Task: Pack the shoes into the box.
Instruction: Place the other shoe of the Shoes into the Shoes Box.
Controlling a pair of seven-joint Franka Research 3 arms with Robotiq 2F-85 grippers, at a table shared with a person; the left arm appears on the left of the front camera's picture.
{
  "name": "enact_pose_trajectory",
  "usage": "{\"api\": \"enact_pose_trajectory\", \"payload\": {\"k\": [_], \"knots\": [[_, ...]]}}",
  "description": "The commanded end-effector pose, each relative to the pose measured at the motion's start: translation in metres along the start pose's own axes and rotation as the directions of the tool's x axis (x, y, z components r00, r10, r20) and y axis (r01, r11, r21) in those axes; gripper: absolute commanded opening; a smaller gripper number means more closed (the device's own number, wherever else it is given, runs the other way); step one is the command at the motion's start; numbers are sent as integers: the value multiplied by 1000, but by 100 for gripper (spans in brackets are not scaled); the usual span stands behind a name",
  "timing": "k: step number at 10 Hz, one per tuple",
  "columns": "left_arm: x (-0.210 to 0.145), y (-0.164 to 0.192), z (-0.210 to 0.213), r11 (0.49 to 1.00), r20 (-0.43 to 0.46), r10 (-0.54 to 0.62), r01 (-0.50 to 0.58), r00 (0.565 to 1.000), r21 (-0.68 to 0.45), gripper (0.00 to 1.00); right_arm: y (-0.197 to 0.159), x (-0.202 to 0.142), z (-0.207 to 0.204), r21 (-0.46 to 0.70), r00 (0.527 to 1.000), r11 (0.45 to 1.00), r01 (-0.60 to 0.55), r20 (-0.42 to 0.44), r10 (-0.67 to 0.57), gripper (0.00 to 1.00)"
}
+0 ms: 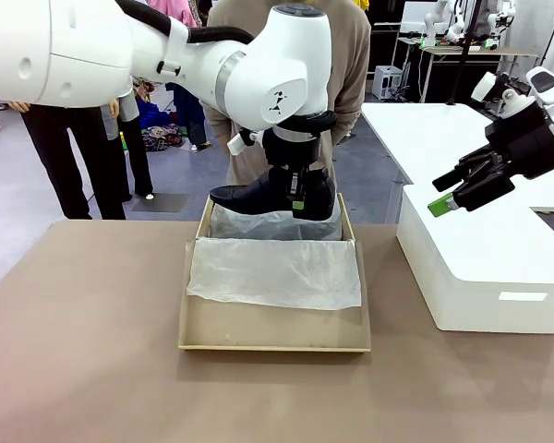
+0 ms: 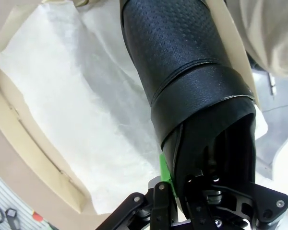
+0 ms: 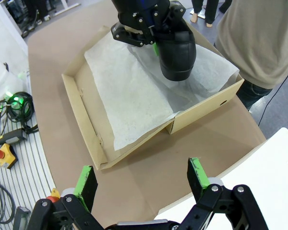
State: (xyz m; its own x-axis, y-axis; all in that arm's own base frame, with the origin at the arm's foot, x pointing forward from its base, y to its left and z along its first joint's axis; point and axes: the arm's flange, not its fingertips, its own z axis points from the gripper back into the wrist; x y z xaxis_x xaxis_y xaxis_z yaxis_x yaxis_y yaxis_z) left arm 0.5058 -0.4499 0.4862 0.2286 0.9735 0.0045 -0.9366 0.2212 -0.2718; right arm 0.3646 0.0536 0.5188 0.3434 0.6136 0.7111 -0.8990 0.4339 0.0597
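One glossy black shoe (image 1: pixel 258 196) hangs level just above the far compartment of the tan cardboard box (image 1: pixel 268 329), toe pointing to picture left. My left gripper (image 1: pixel 300 198) is shut on the shoe's heel end from above. In the left wrist view the shoe (image 2: pixel 182 72) runs up from the gripper (image 2: pixel 175 179) over white tissue paper (image 2: pixel 86 110). The right wrist view shows the shoe (image 3: pixel 177 52) over the tissue-lined box (image 3: pixel 206 108). My right gripper (image 1: pixel 452 196) is open and holds nothing, raised off to the right, its green pads (image 3: pixel 86 184) spread wide.
A big white plastic box (image 1: pixel 480 268) stands on the table right of the cardboard box, under my right gripper. A person in a beige top (image 1: pixel 351 55) stands close behind the box at the far edge. The box's lid flap lies open toward the camera, tissue draped over it.
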Motion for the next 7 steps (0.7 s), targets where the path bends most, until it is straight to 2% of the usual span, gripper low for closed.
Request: {"api": "enact_pose_trajectory", "payload": {"k": [1,3,7], "knots": [[-8,-4,0,992,64,123,-124,990,14,0,-2,0,-3,12,999,1000,-21,40,21,100],[-10,-2,-6,987,40,157,-159,987,38,0,-2,0,-3,12,999,1000,-21,40,21,100],[-15,-2,-19,990,22,116,-117,993,78,0,-2,0,-3,12,999,1000,-21,40,21,100]]}}
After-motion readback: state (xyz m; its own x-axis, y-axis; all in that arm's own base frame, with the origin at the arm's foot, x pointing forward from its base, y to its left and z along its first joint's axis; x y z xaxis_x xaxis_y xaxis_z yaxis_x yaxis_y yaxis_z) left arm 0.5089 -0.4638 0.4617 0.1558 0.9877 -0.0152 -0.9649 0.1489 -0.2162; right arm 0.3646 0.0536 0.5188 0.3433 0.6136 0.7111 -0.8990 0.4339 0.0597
